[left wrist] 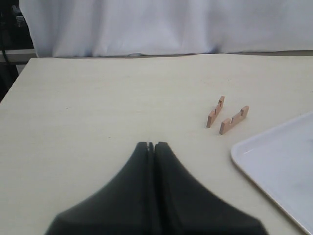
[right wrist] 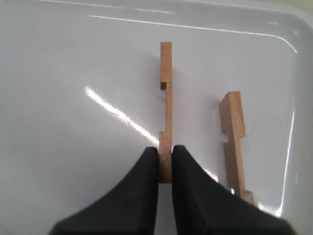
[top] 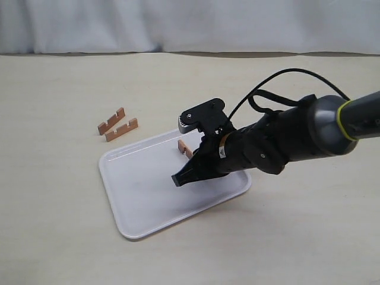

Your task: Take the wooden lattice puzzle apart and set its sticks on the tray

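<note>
No joined lattice shows, only separate reddish-brown notched sticks. My right gripper (right wrist: 165, 155) is opening around the end of one stick (right wrist: 166, 98), resting edge-up on the white tray (right wrist: 73, 107). A second stick (right wrist: 234, 142) lies on the tray floor beside it, near a rounded corner. In the exterior view the right gripper (top: 180, 176) hangs over the tray (top: 148, 202), with reddish wood (top: 185, 148) showing just behind it. Two more sticks (top: 111, 121) (top: 122, 129) stand on the table left of the tray; the left wrist view shows them (left wrist: 215, 111) (left wrist: 234, 120) too. My left gripper (left wrist: 151, 145) is shut and empty.
The pale wooden table (top: 59, 225) spreads around the tray, with a white cloth backdrop (top: 178, 24) along its far edge. The tray's corner (left wrist: 279, 171) shows in the left wrist view. The left arm is out of the exterior view.
</note>
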You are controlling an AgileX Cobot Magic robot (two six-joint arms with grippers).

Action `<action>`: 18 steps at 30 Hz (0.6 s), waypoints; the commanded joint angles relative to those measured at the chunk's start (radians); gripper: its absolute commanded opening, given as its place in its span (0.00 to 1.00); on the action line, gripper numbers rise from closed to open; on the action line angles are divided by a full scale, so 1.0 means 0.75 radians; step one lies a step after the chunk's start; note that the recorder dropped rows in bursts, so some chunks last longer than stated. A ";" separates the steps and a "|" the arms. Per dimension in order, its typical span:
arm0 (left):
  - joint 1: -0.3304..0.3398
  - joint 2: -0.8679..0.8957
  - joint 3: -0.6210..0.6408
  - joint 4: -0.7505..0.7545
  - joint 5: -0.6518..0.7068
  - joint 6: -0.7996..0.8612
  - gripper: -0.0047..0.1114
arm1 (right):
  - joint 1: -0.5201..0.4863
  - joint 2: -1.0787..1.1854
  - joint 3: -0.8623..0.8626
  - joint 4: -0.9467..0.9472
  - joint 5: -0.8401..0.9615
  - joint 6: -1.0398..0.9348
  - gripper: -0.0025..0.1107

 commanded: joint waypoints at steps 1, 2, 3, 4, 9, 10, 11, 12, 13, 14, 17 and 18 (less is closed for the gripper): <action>0.000 -0.002 0.004 0.002 -0.014 -0.003 0.04 | -0.004 -0.027 0.004 0.013 -0.024 0.004 0.30; 0.000 -0.002 0.004 0.002 -0.014 -0.003 0.04 | -0.004 -0.034 0.004 0.013 -0.028 0.004 0.35; 0.000 -0.002 0.004 0.002 -0.014 -0.003 0.04 | -0.004 -0.047 0.004 0.013 -0.030 0.004 0.41; 0.000 -0.002 0.004 0.002 -0.014 -0.003 0.04 | -0.004 -0.060 0.004 0.013 -0.030 0.004 0.46; 0.000 -0.002 0.004 0.002 -0.014 -0.003 0.04 | -0.002 -0.165 0.004 0.013 -0.030 0.004 0.53; 0.000 -0.002 0.004 0.002 -0.014 -0.003 0.04 | 0.005 -0.194 0.004 0.016 -0.022 0.004 0.53; 0.000 -0.002 0.004 0.002 -0.014 -0.003 0.04 | 0.012 -0.226 0.004 0.019 -0.007 0.004 0.53; 0.000 -0.002 0.004 0.002 -0.014 -0.003 0.04 | 0.015 -0.251 0.004 0.019 0.009 0.004 0.53; 0.000 -0.002 0.004 0.002 -0.014 -0.003 0.04 | 0.032 -0.278 0.004 0.025 0.015 0.004 0.53; 0.000 -0.002 0.004 0.002 -0.014 -0.003 0.04 | 0.044 -0.301 0.006 0.025 0.021 0.004 0.53; 0.000 -0.002 0.004 0.002 -0.014 -0.003 0.04 | 0.091 -0.327 0.006 0.046 0.027 0.004 0.53; 0.000 -0.002 0.004 0.002 -0.014 -0.003 0.04 | 0.105 -0.327 0.006 0.046 0.027 0.004 0.53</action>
